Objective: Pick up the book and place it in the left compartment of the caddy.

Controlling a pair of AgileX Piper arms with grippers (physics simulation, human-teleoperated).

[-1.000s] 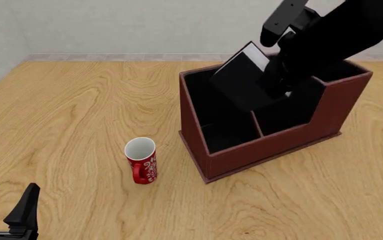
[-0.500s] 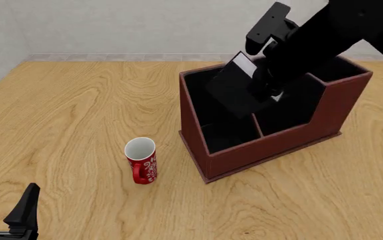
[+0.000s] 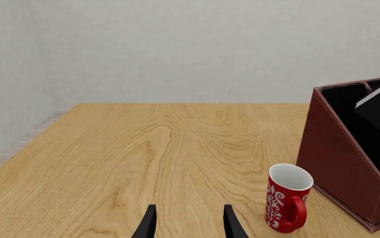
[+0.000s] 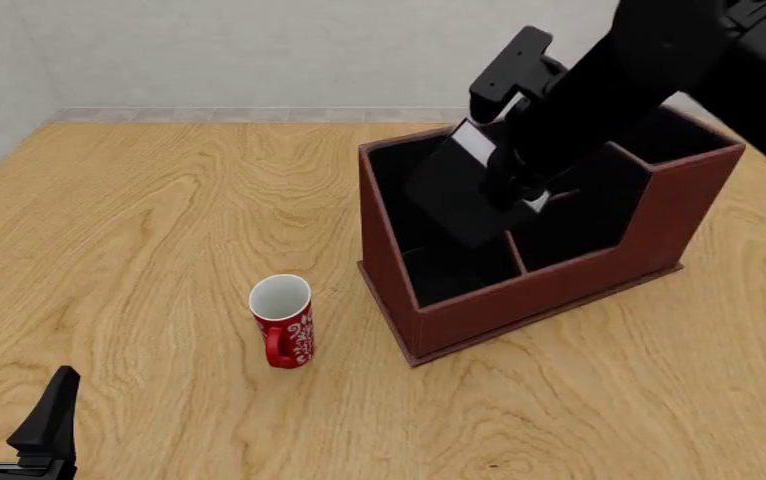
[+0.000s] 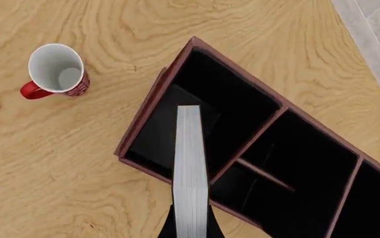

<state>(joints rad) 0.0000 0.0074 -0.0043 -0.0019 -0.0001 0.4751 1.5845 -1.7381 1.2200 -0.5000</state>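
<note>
The right tool (image 5: 190, 225) is clamped on the book (image 4: 461, 185), fingers pinching the black covers with the white page edges facing the wrist camera. In the front view the book hangs tilted over the caddy (image 4: 543, 290) — its lower end looks dipped below the rim into the black interior, its upper white edge up beside the arm. From the right wrist view the page block lies over the section at the mug-side end of the caddy, close beside a divider; whether the book touches the floor or the walls cannot be told from here. The left compartment (image 4: 403, 205) runs along the caddy's mug-facing wall, dark and largely hidden by the book.

Down at the near left corner of the table (image 4: 143, 220), the left tool (image 4: 10, 415) sits low with its two fingers spread apart, nothing between them. The left wrist view shows those fingertips (image 3: 149, 225) over bare wood.

The red mug (image 4: 282, 320) stands upright on the table — near the caddy's front corner, not touching it, handle towards the camera.
</note>
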